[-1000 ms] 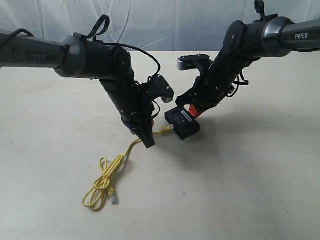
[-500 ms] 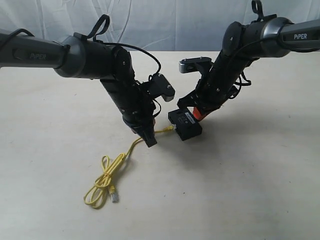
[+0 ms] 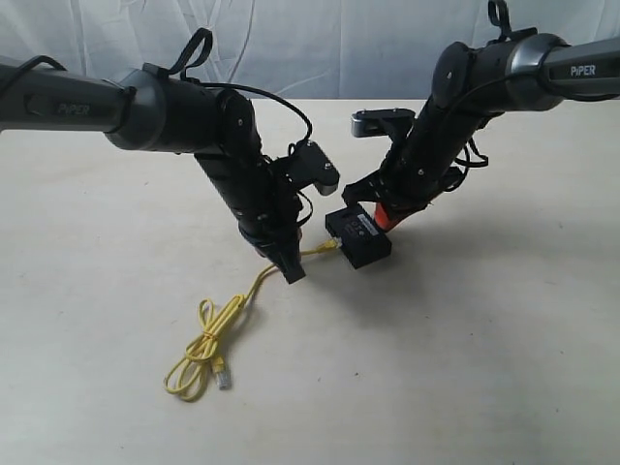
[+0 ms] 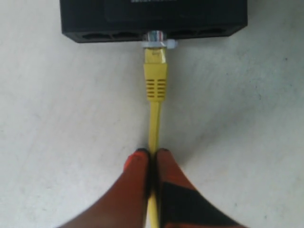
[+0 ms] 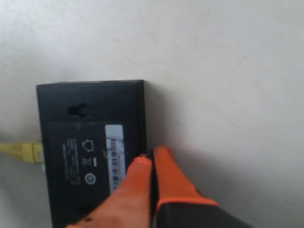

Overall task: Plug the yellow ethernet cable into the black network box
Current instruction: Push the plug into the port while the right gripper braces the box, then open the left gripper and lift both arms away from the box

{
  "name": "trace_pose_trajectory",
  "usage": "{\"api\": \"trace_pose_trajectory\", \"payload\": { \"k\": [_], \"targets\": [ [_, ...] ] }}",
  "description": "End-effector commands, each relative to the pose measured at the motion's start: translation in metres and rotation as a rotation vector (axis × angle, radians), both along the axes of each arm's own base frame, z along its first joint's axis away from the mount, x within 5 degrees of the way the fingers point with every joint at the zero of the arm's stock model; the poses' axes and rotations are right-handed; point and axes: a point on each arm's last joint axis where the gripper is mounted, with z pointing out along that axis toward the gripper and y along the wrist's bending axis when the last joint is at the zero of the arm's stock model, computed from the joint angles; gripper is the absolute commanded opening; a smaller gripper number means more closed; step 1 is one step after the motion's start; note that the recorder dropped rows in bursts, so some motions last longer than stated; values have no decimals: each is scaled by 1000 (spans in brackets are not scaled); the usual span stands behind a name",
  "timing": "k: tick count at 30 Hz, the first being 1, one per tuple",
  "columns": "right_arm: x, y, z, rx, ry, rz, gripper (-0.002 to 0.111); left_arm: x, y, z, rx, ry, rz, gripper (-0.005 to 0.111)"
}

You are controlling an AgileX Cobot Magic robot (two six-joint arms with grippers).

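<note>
Beige surface point(image 3: 484, 339) carries all items. At the left of the exterior view, the yellow ethernet cable point(image 3: 232, 312) lies partly coiled in loose loops on the surface, with one free plug point(image 3: 223, 380) resting beside the loops. From the coil the cord runs up and to the right to the left gripper point(image 3: 294, 274), which points steeply down at the surface. In the left wrist view its orange fingers point(image 4: 135, 164) are pressed together on the cord, pinching it a short way behind the yellow boot. Beyond the fingers the cord runs straight to the clear plug point(image 4: 158, 40), which sits at the mouth of a port on the side face of the black network box point(image 3: 358, 237). How deep the plug is seated cannot be told. The box lies flat on the surface, near the middle of the exterior view, between the two arms, with a white label point(image 5: 114, 156) on its upward face. To the right, the right gripper point(image 5: 152, 154) is angled down at the far side of the box, opposite the ports. Its orange fingers are closed against each other with nothing visible between them. The tips are at the box's long edge: one finger lies over the labelled face and the other just beside the box wall.
</note>
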Motion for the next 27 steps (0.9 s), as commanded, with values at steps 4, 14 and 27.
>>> {"api": "trace_pose_trajectory", "payload": {
  "k": [4,14,27],
  "targets": [
    [13,-35,17,30,-25,-152,-1,1,-3,-1,-17,-4,10,0],
    [14,-46,26,41,-29,-178,-1,1,-3,-1,-17,-4,10,1],
    [14,-45,26,55,-18,-185,-1,1,-2,11,-16,-40,-4,44]
  ]
}}
